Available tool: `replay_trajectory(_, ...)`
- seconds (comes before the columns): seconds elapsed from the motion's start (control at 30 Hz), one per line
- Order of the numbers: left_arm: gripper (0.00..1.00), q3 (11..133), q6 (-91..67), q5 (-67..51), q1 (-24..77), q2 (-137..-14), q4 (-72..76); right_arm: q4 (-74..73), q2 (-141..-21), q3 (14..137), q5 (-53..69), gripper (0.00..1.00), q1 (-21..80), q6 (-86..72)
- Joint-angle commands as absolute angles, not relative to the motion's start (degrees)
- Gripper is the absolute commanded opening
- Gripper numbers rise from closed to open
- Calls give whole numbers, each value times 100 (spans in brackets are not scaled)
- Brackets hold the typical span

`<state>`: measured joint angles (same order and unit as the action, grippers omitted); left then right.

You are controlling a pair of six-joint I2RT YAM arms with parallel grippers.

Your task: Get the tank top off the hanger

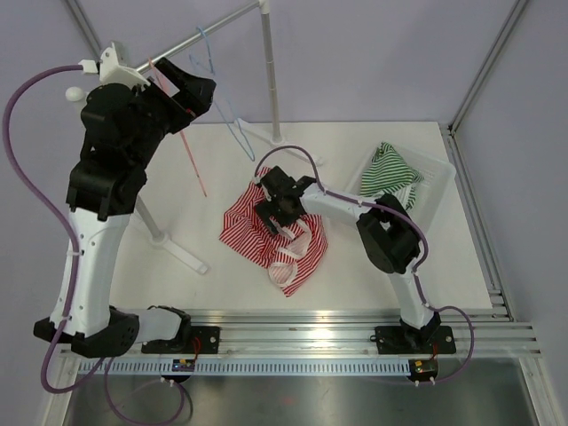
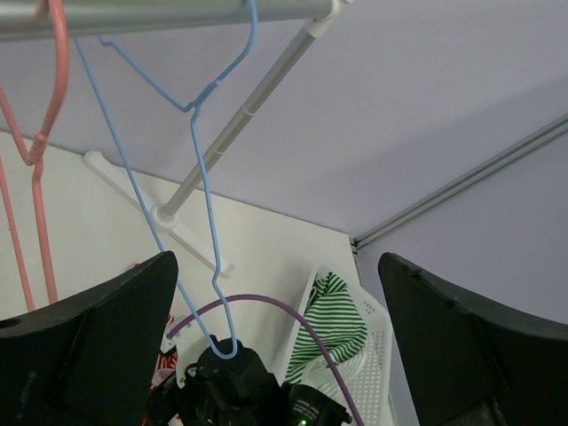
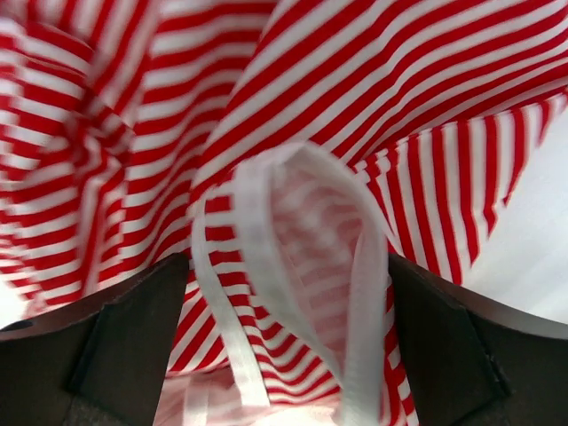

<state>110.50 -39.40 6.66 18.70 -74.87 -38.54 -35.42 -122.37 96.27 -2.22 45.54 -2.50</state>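
Note:
The red-and-white striped tank top [image 1: 266, 235] lies crumpled on the table, off any hanger. My right gripper [image 1: 271, 213] is low over it and open. In the right wrist view its fingers straddle a white strap loop [image 3: 266, 231] of the tank top [image 3: 355, 80], and the gripper [image 3: 288, 355] is not closed on it. A bare blue wire hanger [image 1: 226, 106] hangs from the rail [image 1: 195, 35]. My left gripper [image 1: 191, 89] is raised beside the rail, open and empty [image 2: 275, 355], with the blue hanger [image 2: 200, 151] just in front of it.
A pink hanger [image 2: 40, 177] hangs on the rail left of the blue one. A white basket [image 1: 439, 177] at the right holds a green-striped garment [image 1: 390, 173]. The rack's upright post [image 1: 271, 80] and its foot [image 1: 173, 244] stand on the table.

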Motion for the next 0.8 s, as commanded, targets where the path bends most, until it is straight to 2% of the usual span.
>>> replay_trajectory(0.0,99,11232,-3254,597,1986,-7147,-4061,-3016,-12454,9282,-1123,94,4755,-35)
replay_trajectory(0.1,99,11293,-2832,964,1986,-6883,-4218,-2848,-12498,9071,-1344,74,4799,97)
replay_trajectory(0.13,99,11337,-2717,1089,1986,-6743,-4288,-2839,-12524,9053,-1510,61,4799,88)
replay_trajectory(0.17,99,11381,-2594,1203,1986,-6698,-4437,-2848,-12516,9044,-1581,28,4799,70)
replay_trajectory(0.2,99,11373,-2384,1422,1986,-6549,-4482,-2830,-12420,9018,-1704,16,4799,44)
replay_trajectory(0.27,99,11303,-2198,1634,1986,-6391,-4587,-2734,-12192,8878,-1828,0,4790,35)
replay_trajectory(0.43,99,10558,-1776,2214,1986,-5776,-4579,-2584,-11120,8894,-1986,0,4703,-394)
replay_trajectory(0.77,99,9230,-1328,2856,1986,-4720,-4526,-3550,-9968,10439,-2267,0,3482,-343)
